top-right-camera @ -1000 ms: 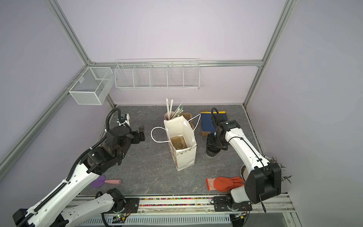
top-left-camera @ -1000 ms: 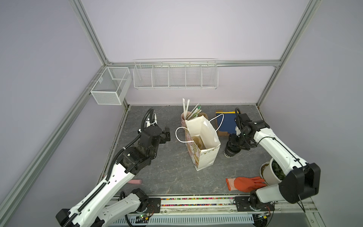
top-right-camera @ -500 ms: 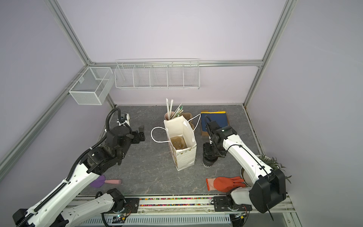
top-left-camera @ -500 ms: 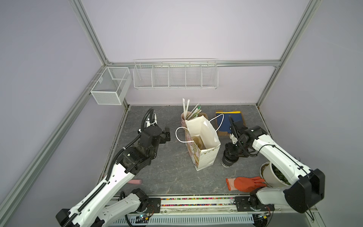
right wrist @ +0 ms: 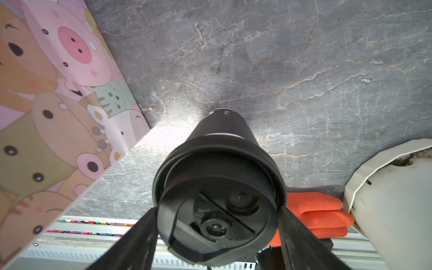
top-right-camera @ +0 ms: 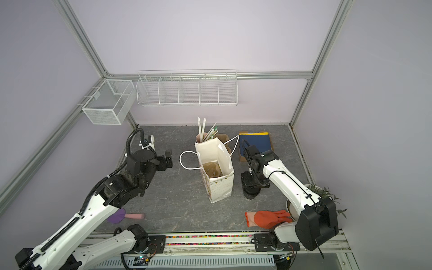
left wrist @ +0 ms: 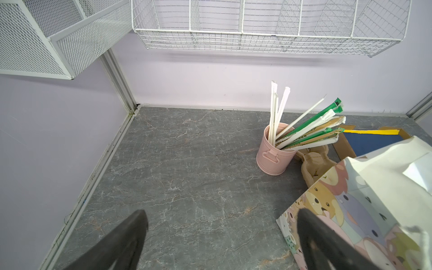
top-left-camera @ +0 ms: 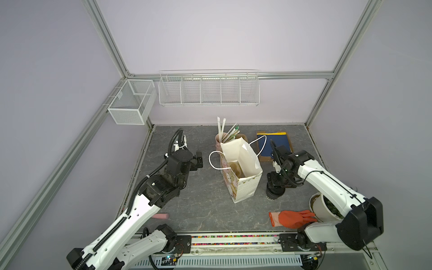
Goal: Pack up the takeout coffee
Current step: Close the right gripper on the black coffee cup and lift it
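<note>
Pale lilac matte walls close in three sides, joined by silver aluminium frame posts. The floor is a grey marble-veined slab (thin pale cracks run across it). A white wire shelf with five compartments hangs on the back wall; a white mesh box basket hangs just beside it.

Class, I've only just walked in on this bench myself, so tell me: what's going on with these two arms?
The right pincer straddles the takeout coffee, one finger on each side of its top. Whether it is actually squeezing cannot be told. The cup stands upright on the table, close beside the open paper bag and not yet in it. A brown cup carrier sits in the bottom of the bag. The left pincer hangs open and empty on the bag's other side.
</note>
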